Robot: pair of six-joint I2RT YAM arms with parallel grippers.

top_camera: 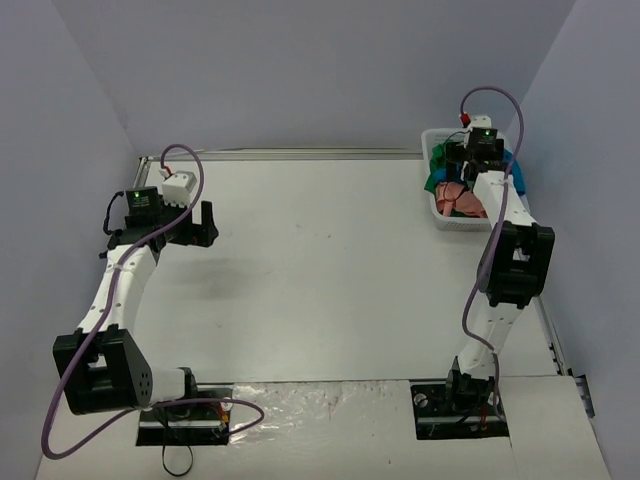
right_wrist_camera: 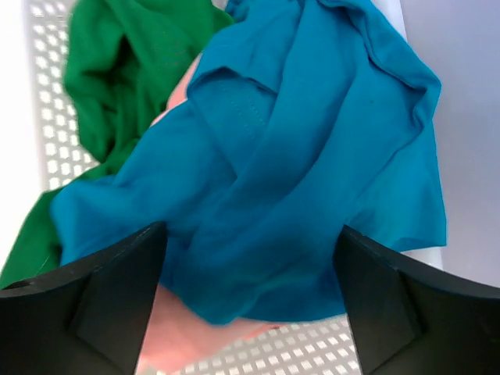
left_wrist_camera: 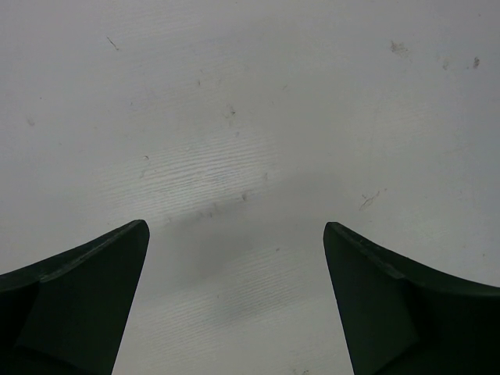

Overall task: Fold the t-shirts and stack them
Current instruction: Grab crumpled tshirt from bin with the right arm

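The t-shirts lie crumpled in a white mesh basket (top_camera: 432, 215) at the far right of the table. The teal-blue shirt (right_wrist_camera: 297, 156) is on top, and in the top view it shows at the basket's right side (top_camera: 515, 170). A green shirt (right_wrist_camera: 117, 70) lies to its left and a pink one (right_wrist_camera: 180, 336) under it. My right gripper (right_wrist_camera: 250, 258) hangs over the basket (right_wrist_camera: 297, 355), open, with its fingers wide on either side of a teal fold. My left gripper (left_wrist_camera: 234, 250) is open above the bare table at the left (top_camera: 205, 225), holding nothing.
Grey walls close in the white table (top_camera: 320, 260) on three sides. The basket stands against the right wall near the far corner. Both arm bases sit at the near edge, with a strip of foil-like sheet (top_camera: 320, 400) between them.
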